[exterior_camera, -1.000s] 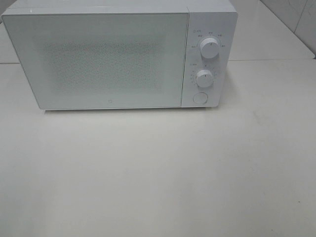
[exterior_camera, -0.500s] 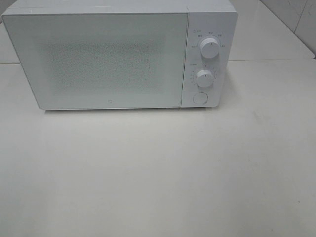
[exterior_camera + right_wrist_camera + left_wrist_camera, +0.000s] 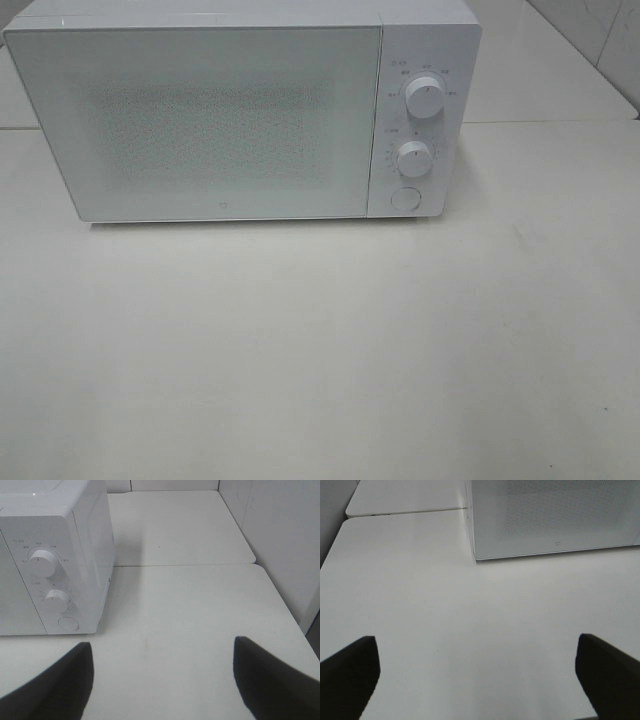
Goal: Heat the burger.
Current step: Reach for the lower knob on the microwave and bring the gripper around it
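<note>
Both hang empty with fingers spread: left gripper [image 3: 476,647], right gripper [image 3: 164,647]. No burger shows; microwave [image 3: 430,45] shut, so I reckon opening its door [image 3: 200,120] comes first.

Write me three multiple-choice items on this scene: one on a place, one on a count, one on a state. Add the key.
1. In the high view, where does the microwave's control panel sit relative to its door?
A. left of it
B. above it
C. right of it

2. How many turning knobs are on the panel?
A. one
B. two
C. four

3. The door is:
A. closed
B. swung wide open
C. removed

Key:
1 C, the panel runs along the door's right edge.
2 B, one knob sits above the other, both over the round button.
3 A, the door lies flush with the front and hides the inside.
</note>
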{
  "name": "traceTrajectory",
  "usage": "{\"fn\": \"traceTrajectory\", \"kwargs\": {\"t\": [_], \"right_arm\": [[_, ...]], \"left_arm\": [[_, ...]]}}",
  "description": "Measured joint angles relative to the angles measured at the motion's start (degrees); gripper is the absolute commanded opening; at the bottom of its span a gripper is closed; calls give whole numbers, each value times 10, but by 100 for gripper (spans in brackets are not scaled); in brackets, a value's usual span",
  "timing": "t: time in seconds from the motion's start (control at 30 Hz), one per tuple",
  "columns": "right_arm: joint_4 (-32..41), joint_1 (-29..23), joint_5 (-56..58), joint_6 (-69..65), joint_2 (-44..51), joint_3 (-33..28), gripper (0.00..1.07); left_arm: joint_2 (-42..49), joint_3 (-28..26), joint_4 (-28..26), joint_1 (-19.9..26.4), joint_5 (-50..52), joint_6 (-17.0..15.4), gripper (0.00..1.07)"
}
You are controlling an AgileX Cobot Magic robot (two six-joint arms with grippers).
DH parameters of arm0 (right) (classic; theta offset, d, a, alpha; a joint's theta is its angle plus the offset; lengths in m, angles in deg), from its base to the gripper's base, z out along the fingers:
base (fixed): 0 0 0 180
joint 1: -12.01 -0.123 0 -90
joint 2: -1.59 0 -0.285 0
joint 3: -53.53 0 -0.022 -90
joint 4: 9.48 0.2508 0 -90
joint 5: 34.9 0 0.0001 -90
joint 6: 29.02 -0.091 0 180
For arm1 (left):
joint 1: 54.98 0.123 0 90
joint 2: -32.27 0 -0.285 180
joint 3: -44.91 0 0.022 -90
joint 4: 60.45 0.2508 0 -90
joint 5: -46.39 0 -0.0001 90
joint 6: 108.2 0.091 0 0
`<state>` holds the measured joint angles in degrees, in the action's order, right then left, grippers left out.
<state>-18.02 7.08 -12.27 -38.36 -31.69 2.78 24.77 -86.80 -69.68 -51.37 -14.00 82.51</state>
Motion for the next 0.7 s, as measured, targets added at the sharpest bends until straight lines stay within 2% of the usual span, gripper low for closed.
{"fn": "traceTrajectory", "kwargs": {"t": [0.7], "right_arm": [[0,0,-286,-12,-269,-1,75]], "left_arm": [[0,0,0,0,0,0,100]]}}
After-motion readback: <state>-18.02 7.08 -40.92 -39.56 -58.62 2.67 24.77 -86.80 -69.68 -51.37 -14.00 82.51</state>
